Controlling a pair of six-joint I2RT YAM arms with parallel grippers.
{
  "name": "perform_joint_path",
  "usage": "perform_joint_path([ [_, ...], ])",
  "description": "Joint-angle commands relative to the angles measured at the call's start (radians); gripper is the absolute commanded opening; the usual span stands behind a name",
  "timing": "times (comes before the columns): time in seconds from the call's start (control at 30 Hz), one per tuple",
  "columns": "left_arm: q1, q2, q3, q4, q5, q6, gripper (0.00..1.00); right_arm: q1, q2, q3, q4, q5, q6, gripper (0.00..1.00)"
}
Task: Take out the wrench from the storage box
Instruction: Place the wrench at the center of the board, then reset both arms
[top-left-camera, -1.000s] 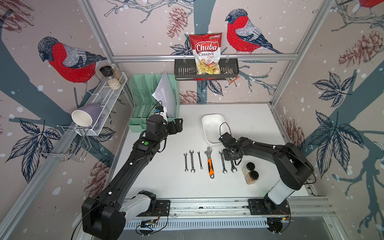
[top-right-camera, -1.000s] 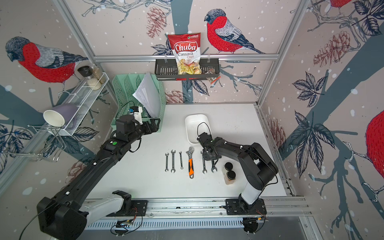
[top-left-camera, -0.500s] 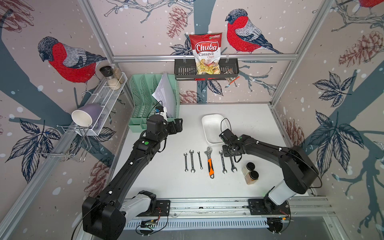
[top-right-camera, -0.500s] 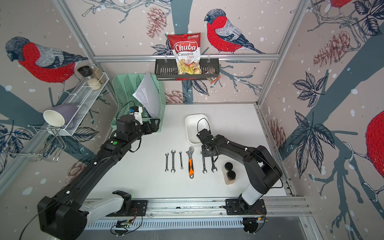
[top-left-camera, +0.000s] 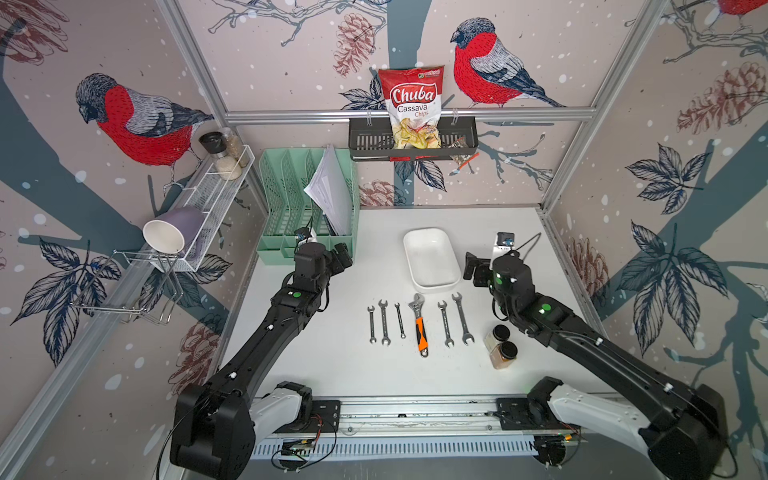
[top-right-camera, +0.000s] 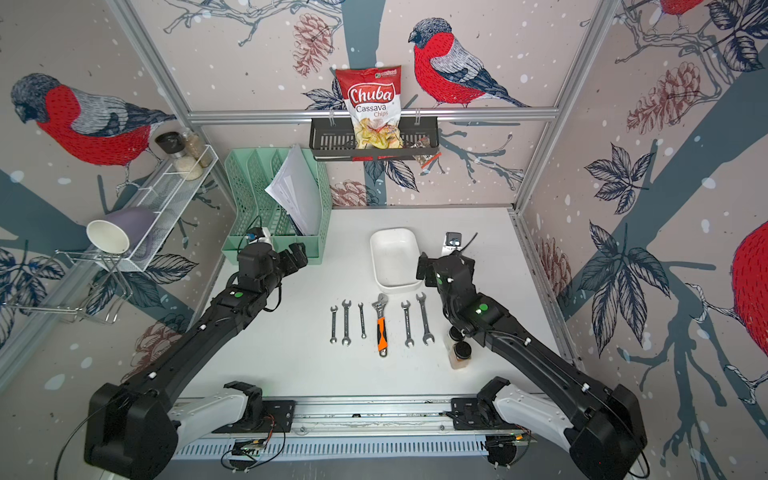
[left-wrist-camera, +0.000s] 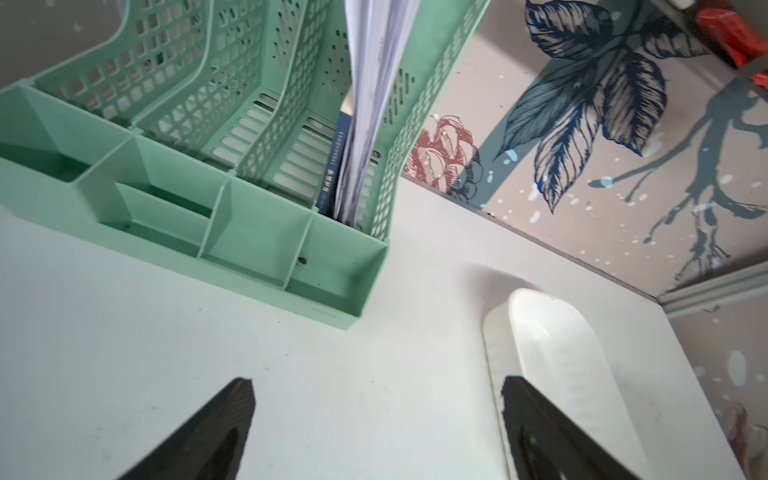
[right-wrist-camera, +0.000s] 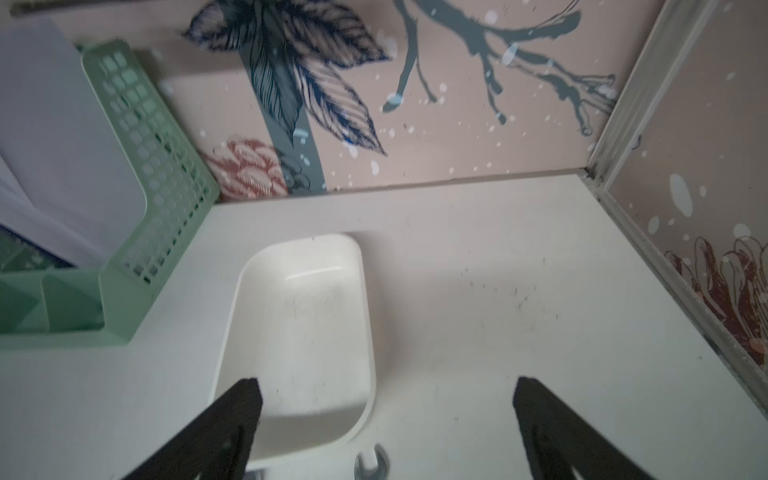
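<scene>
The storage box (top-left-camera: 432, 259) (top-right-camera: 395, 257) is a shallow white tub at mid-table, and its inside shows bare in both wrist views (left-wrist-camera: 552, 353) (right-wrist-camera: 303, 316). Several wrenches lie in a row on the table in front of it. The rightmost wrench (top-left-camera: 462, 318) (top-right-camera: 424, 318) lies free just below the box's near right corner, and its head (right-wrist-camera: 372, 465) shows in the right wrist view. My right gripper (top-left-camera: 473, 270) (top-right-camera: 424, 270) (right-wrist-camera: 386, 386) hangs open and empty beside the box's right wall. My left gripper (top-left-camera: 343, 255) (top-right-camera: 297, 255) (left-wrist-camera: 378, 386) is open and empty, left of the box.
An orange-handled adjustable wrench (top-left-camera: 420, 328) lies mid-row. Two spice jars (top-left-camera: 500, 345) stand right of the row, under my right forearm. A mint-green file organiser (top-left-camera: 291, 208) with papers sits back left, and a black basket (top-left-camera: 411, 141) with a chips bag hangs on the back wall.
My right gripper has opened wide, leaving the rightmost wrench on the table, and has risen and drawn back to the box's right side. The left arm has moved a little and sunk.
</scene>
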Motion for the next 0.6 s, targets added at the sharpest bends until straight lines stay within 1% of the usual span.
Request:
perform_joint_path([
  [0.0, 0.004, 0.001, -0.033, 0.141, -0.134, 0.092, 0.97, -0.078, -0.082, -0.165, 0.516, 0.042, -0.243, 1.00],
  [0.03, 0.005, -0.004, -0.062, 0.177, -0.166, 0.129, 0.97, -0.110, -0.098, -0.222, 0.597, 0.041, -0.263, 1.00],
  [0.07, 0.004, -0.018, -0.115, 0.258, -0.201, 0.180, 0.97, -0.164, -0.113, -0.280, 0.682, 0.036, -0.265, 1.00],
  [0.1, 0.005, -0.027, -0.160, 0.325, -0.223, 0.224, 0.97, -0.212, -0.121, -0.313, 0.710, 0.013, -0.267, 1.00],
  [0.17, 0.006, -0.026, -0.240, 0.438, -0.251, 0.327, 0.97, -0.333, -0.114, -0.359, 0.722, -0.061, -0.252, 1.00],
  [0.2, 0.009, -0.014, -0.260, 0.472, -0.256, 0.367, 0.96, -0.384, -0.098, -0.379, 0.736, -0.076, -0.240, 1.00],
  [0.27, 0.023, 0.025, -0.301, 0.534, -0.243, 0.441, 0.96, -0.447, -0.066, -0.405, 0.739, -0.093, -0.243, 1.00],
  [0.33, 0.052, 0.072, -0.332, 0.596, -0.198, 0.492, 0.96, -0.481, -0.020, -0.438, 0.782, -0.103, -0.245, 1.00],
  [0.43, 0.118, 0.140, -0.389, 0.717, -0.101, 0.530, 0.95, -0.495, 0.091, -0.476, 0.871, -0.069, -0.227, 1.00],
  [0.5, 0.171, 0.176, -0.427, 0.804, -0.046, 0.495, 0.95, -0.495, 0.174, -0.483, 0.921, -0.059, -0.200, 1.00],
  [0.57, 0.210, 0.206, -0.464, 0.901, 0.002, 0.496, 0.95, -0.493, 0.228, -0.501, 0.956, -0.071, -0.180, 1.00],
])
